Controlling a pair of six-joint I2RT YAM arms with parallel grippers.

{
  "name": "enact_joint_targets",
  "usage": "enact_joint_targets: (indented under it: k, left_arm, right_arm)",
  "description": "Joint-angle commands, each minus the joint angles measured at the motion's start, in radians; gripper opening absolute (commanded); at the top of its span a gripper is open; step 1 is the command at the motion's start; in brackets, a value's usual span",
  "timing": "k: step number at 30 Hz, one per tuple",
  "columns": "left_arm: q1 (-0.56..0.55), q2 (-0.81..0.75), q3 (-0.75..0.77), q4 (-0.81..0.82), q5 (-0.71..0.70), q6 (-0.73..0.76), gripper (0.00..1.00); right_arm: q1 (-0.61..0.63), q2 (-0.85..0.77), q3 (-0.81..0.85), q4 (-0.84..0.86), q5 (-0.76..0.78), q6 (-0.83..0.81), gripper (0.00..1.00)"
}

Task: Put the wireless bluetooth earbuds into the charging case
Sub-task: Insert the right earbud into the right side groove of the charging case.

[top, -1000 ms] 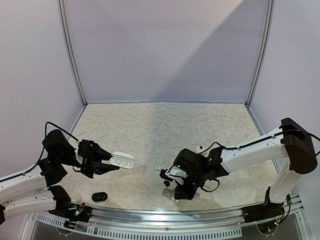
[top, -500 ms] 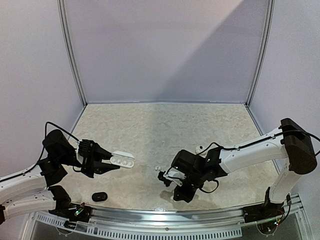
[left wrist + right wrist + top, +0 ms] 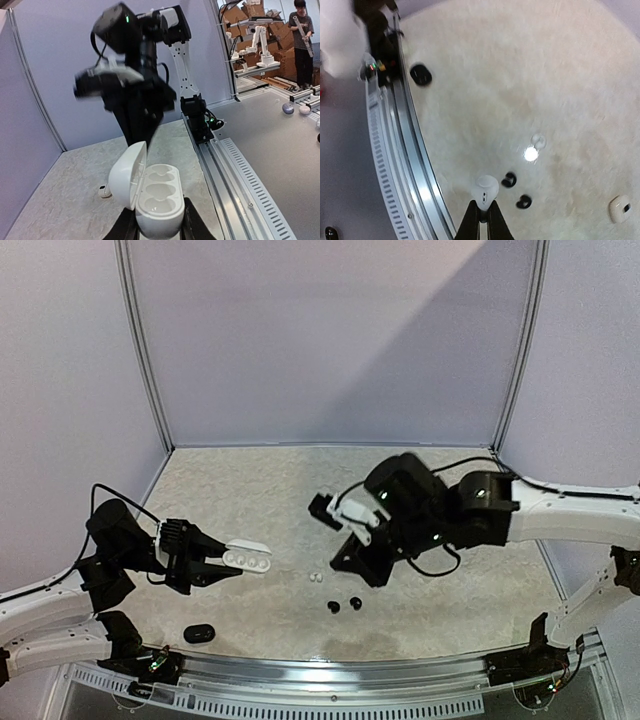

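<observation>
**One earbud held, case open**

Right gripper (image 3: 484,212): pinched narrow on one white earbud (image 3: 486,189), raised over the table (image 3: 520,65). Left gripper (image 3: 157,229): clamped on the white charging case (image 3: 152,192), lid open, hollows empty. The bud is best aligned above a hollow, lowered, then released. Lying loose: white buds (image 3: 531,153), three; black buds (image 3: 508,180), two; black case (image 3: 421,75), one.

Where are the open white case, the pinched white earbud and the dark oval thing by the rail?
open white case (image 3: 159,192), left wrist view, its moulded inner tray.
white earbud (image 3: 486,188), right wrist view, its rounded body.
dark oval thing (image 3: 200,633), top view, its upper face.
</observation>
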Motion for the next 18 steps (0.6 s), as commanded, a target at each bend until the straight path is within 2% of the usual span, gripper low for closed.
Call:
enact_joint_targets:
  k: [1,9,18]
  left_arm:
    - [-0.031,0.010,0.024,-0.026,-0.052,0.000,0.00]
    - [-0.039,0.006,0.036,-0.036,-0.077,-0.022,0.00]
    - [-0.039,-0.003,0.041,-0.051,-0.082,-0.015,0.00]
  right_arm:
    - [0.005,-0.072,0.169,-0.053,0.057,-0.083,0.00]
    - [0.011,-0.003,0.374,-0.044,-0.121,-0.167,0.00]
    - [0.138,0.109,0.534,-0.170,0.051,-0.355,0.00]
